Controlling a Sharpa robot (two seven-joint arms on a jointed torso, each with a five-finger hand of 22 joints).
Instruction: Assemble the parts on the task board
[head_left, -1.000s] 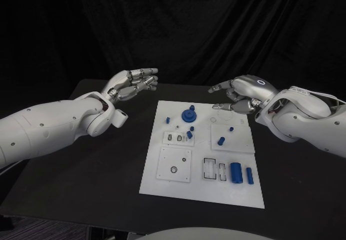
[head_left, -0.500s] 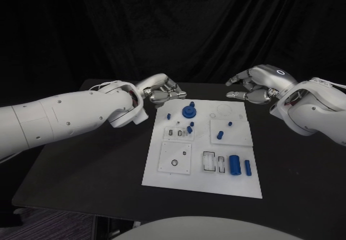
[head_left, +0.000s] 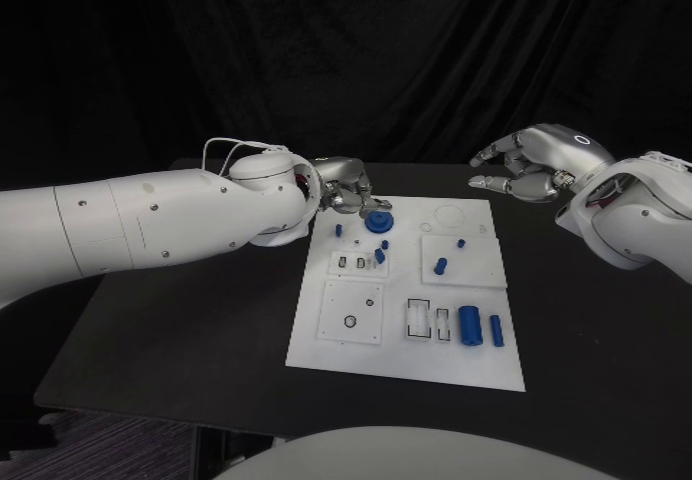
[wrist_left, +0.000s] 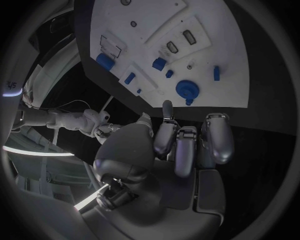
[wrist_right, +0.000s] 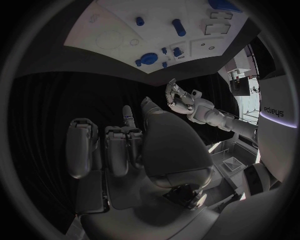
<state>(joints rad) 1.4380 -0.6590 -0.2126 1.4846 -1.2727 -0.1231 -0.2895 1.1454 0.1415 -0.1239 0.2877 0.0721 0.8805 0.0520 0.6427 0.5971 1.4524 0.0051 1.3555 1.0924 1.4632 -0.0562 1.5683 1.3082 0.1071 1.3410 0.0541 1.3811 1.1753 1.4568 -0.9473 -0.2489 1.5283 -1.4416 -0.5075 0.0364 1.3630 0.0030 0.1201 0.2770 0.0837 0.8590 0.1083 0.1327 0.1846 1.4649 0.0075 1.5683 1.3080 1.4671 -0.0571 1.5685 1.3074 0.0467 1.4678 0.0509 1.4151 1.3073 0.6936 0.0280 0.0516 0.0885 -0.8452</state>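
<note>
Near edge of the board (head_left: 411, 362): bare white rim toward me. Just beyond it, a row of parts lying flat: a large cylinder (head_left: 469, 325) and a slimmer pin (head_left: 496, 331) side by side, next to a pair of rectangular slots (head_left: 420, 319). They lie loose, so I judge them not yet fitted.

Mid board: a square plate with a round hole (head_left: 352, 312) on the left side; further up, a peg (head_left: 440, 266) standing on the raised block (head_left: 460, 262) at the right side, and a short piece (head_left: 379, 257) by the small sockets.

Far end: the gear (head_left: 378, 222) sits near the board's far left corner, a stub rising from it. In my left wrist view the gear (wrist_left: 187, 90) lies just ahead of my fingertips.

My left hand (head_left: 343, 186) hovers over the far left corner of the board, close by the gear; fingers curled in, holding nothing that I can see. I judge it is poised there to take the gear, the nearest part.

My right hand (head_left: 531, 165) hangs off the far right corner, above the table (head_left: 216, 330), well apart from any part. Fingers loosely apart, empty. I judge it is kept back to leave the left room.
</note>
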